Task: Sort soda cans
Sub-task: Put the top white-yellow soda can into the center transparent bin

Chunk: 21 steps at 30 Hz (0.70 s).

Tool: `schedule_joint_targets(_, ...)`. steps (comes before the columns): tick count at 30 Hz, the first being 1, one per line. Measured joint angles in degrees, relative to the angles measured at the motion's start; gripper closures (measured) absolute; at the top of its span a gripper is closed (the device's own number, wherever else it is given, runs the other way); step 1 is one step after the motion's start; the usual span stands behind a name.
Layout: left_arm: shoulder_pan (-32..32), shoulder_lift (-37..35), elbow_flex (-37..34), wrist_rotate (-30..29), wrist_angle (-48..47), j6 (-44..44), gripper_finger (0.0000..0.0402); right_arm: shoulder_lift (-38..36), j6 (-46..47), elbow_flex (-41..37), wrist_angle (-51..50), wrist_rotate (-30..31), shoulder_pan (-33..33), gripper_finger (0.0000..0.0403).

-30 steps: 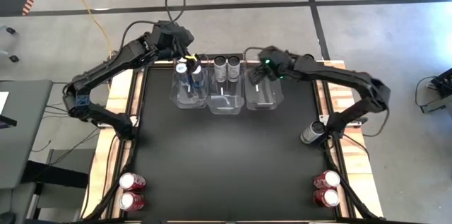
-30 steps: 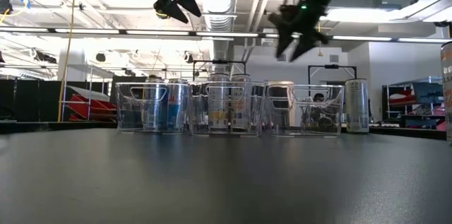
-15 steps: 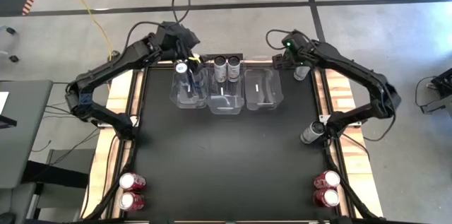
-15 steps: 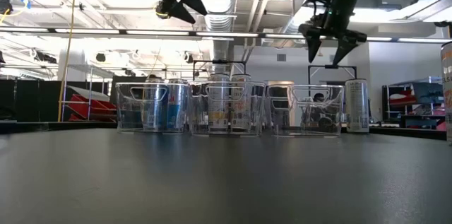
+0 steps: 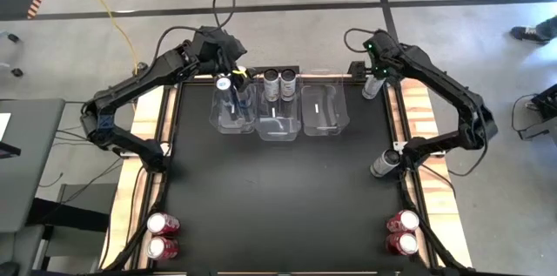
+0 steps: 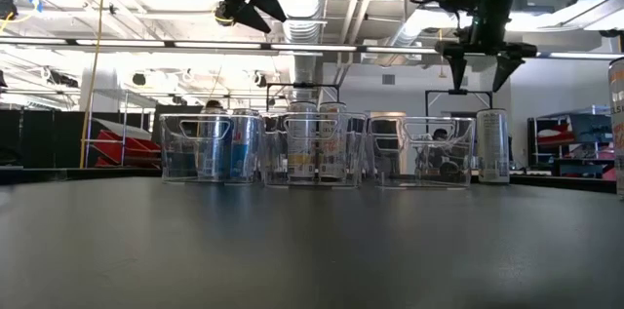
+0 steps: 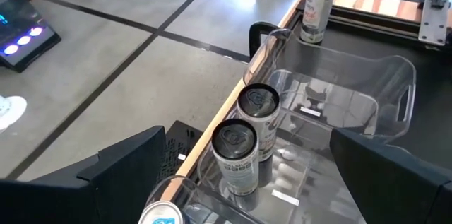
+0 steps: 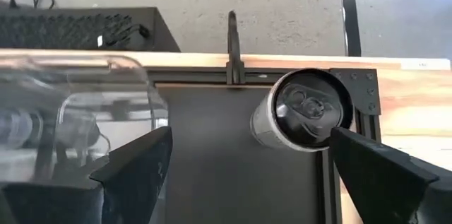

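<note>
Hovering over the far right corner of the table (image 5: pixel 278 215), the right gripper (image 6: pixel 479 73) lines up on a lone silver can (image 8: pixel 305 111) standing upright just outside the empty right-hand bin (image 5: pixel 324 111). Fingers are spread wide, nothing between them, one on each side of the can and well above its top. By my reading this is the approach to a pick: next it needs a straight drop, then a squeeze around the can's body. The left gripper (image 6: pixel 242 2) waits high over the left bin (image 5: pixel 233 112), fingers also spread and empty. Two silver cans (image 7: pixel 247 136) sit in the middle bin (image 5: pixel 278 117); red cans (image 5: pixel 163 234) wait at the near corners.
</note>
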Motion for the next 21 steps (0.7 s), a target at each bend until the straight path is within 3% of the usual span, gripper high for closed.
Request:
schedule_joint_targets(10, 0.0, 0.0, 0.0, 0.1, -0.3, 0.7, 0.0006, 1.2, 2.7, 0.0, -0.5, -0.9, -3.4, 0.0003)
schedule_joint_targets(21, 0.0, 0.0, 0.0, 1.1, -1.3, 0.4, 0.0006, 5.8, 16.4, 0.0, -3.1, 1.1, -2.7, 0.0003)
